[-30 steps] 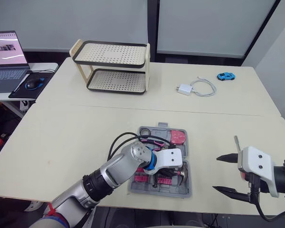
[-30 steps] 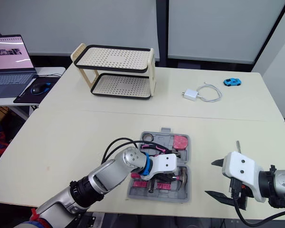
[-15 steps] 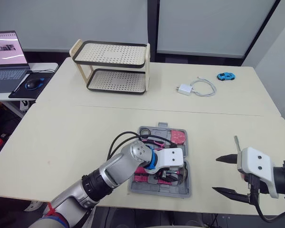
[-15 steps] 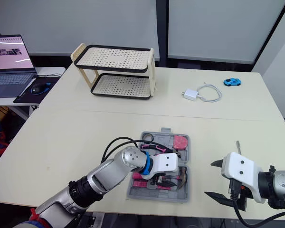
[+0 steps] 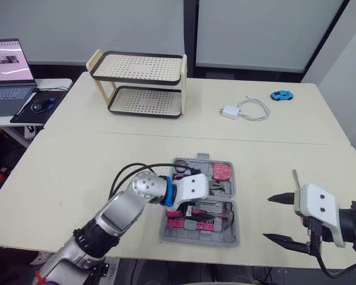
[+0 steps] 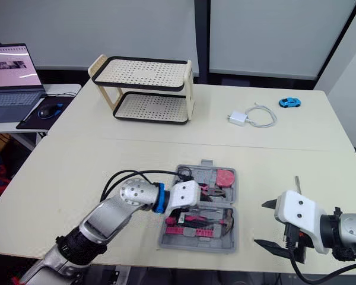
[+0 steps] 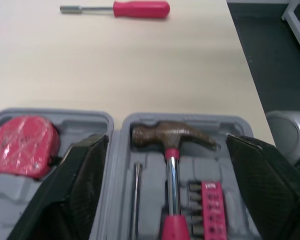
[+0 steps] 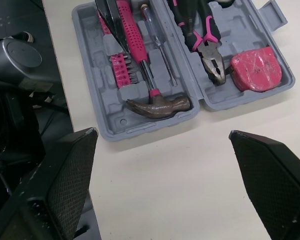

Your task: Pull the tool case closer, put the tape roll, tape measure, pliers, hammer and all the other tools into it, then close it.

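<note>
Left eye view: left gripper (image 7: 167,137) hovers over the open tool case (image 5: 199,239) near the bench (image 5: 77,166) front edge, its housing hiding part of the case's left side. Its fingers are spread wide and hold nothing, with the hammer (image 8: 157,106) head below between them. Pliers (image 8: 210,55) and tape measure (image 8: 255,69) lie in the far half. Screwdriver (image 7: 115,9) lies outside on the bench, handle hidden behind the right gripper (image 5: 273,218), which is wide, empty, and right of the case.
</note>
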`<state>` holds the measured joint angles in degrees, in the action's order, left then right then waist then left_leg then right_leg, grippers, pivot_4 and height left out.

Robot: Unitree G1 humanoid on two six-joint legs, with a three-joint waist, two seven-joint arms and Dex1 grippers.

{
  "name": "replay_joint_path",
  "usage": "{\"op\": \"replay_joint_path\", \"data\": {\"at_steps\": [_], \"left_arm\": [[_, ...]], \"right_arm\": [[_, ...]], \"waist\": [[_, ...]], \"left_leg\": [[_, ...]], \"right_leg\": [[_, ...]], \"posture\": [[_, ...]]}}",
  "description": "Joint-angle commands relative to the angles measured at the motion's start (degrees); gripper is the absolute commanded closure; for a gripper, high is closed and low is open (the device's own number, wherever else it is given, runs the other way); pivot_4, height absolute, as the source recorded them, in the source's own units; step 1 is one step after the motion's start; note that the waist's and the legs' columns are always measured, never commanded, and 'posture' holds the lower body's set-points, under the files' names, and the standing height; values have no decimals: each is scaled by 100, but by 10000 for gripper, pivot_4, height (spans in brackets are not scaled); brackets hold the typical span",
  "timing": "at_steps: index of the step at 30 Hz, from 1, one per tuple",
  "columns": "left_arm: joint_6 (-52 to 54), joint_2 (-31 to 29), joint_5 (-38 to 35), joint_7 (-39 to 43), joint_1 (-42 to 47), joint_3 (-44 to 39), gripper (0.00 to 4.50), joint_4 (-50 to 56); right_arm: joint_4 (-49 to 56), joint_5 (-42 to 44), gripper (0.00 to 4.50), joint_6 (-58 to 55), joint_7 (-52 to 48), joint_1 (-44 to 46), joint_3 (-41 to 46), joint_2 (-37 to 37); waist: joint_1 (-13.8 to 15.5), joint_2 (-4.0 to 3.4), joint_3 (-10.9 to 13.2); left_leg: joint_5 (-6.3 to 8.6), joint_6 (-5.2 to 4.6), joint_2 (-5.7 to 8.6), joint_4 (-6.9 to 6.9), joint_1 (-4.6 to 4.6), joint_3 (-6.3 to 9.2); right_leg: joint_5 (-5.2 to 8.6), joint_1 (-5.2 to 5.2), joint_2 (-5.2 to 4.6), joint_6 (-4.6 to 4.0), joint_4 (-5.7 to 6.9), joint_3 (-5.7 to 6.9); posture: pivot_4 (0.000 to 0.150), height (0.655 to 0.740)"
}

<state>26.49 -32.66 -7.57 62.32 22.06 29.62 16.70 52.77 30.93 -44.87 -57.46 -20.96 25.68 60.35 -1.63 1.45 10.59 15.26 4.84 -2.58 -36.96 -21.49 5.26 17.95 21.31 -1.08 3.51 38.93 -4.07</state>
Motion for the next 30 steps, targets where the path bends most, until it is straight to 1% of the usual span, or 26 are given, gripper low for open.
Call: {"op": "replay_joint_path", "data": {"at_steps": [1, 7, 8, 12, 22, 30], "left_arm": [[-453, 25, 74, 43, -77, 7, 24186, -172], [-833, 13, 403, 65, -171, 166, 43567, -583], [-876, 12, 432, 82, -181, 180, 44807, -634], [-954, 16, 550, 140, -212, 246, 44807, -781], [-1205, 227, 972, -36, -216, 371, 44807, -1430], [-1144, 252, 955, -14, -349, 309, 44807, -1688]], "right_arm": [[137, 98, 0, 39, 56, 101, 22, -8], [149, 117, 0, 21, 66, 115, 13, -8], [141, 118, 0, 21, 64, 123, 13, -2], [145, 131, 0, 13, 65, 131, 18, 7], [189, 182, 0, -16, 102, 109, 42, 23], [210, 210, 0, -19, 137, 85, 35, 37]], "waist": [[7, 0, 1], [15, 0, 1], [15, 0, 1], [13, 0, 0], [13, -9, -5], [12, -15, -13]], "left_leg": [[0, 0, 0, -1, -2, 0], [0, 0, 1, -2, -3, 1], [0, 0, 1, -2, -4, 1], [0, 0, 1, -2, -3, 1], [0, 0, 1, -2, -1, 1], [0, 0, 1, -1, 7, 1]], "right_leg": [[0, 1, -1, 0, 0, 0], [-1, 1, 0, 1, 0, 2], [-1, 1, -1, 1, 0, 2], [-1, 2, 0, 1, 1, 2], [-1, -2, 0, 1, 1, 2], [-1, -9, 0, 1, 1, 2]], "posture": [[1500, 7350], [1500, 7350], [1500, 7350], [1500, 7350], [1500, 7350], [1500, 7350]]}}
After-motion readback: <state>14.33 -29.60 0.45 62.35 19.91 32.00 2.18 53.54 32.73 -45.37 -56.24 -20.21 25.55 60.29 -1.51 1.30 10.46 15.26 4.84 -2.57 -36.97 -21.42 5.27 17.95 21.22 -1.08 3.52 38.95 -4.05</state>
